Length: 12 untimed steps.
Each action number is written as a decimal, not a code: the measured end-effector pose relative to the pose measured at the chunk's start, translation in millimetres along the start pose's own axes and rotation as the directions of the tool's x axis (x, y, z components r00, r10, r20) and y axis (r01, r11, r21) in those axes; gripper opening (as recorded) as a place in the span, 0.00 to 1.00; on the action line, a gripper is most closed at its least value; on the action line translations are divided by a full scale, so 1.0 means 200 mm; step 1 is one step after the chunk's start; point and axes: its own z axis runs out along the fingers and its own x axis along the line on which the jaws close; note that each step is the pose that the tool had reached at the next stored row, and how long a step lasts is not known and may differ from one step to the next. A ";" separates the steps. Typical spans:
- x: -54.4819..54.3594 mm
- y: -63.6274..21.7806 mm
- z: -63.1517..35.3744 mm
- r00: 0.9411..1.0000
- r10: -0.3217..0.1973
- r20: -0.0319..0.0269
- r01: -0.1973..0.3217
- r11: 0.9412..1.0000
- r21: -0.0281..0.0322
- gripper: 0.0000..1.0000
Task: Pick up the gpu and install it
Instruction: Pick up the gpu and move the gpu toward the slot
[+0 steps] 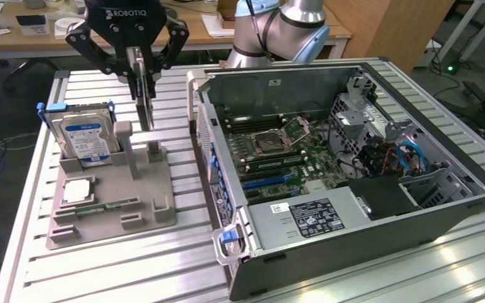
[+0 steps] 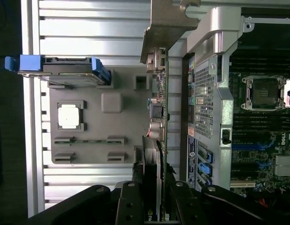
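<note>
Held the gpu (image 1: 144,101) upright in the clamped gripper (image 1: 139,66) just above the holder (image 1: 116,196), pickup done; install, needing exact slot alignment, not begun.

The gripper (image 1: 141,74) hangs in the upper left of the frame, up in open air, with the gpu (image 1: 146,101) pinched between its fingers. Right under the card is the grey holder (image 1: 133,189), and its posts (image 1: 153,153) poke up. The hard drive (image 1: 86,139) stands tall just to the left. To the right, the side wall of the computer case (image 1: 204,126) rises like a fence. Past it, the case is open on top. The board (image 1: 285,158) lies low in the middle with room above it. Cables (image 1: 407,154) and a metal cage (image 1: 353,108) crowd the right side.
</note>
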 end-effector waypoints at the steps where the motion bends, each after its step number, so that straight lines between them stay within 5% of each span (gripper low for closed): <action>1: 0.00 0.000 0.000 1.000 0.000 0.000 0.000 1.000 0.000 0.27; 12: -0.05 0.001 0.001 1.000 0.000 0.000 0.000 1.000 0.000 0.27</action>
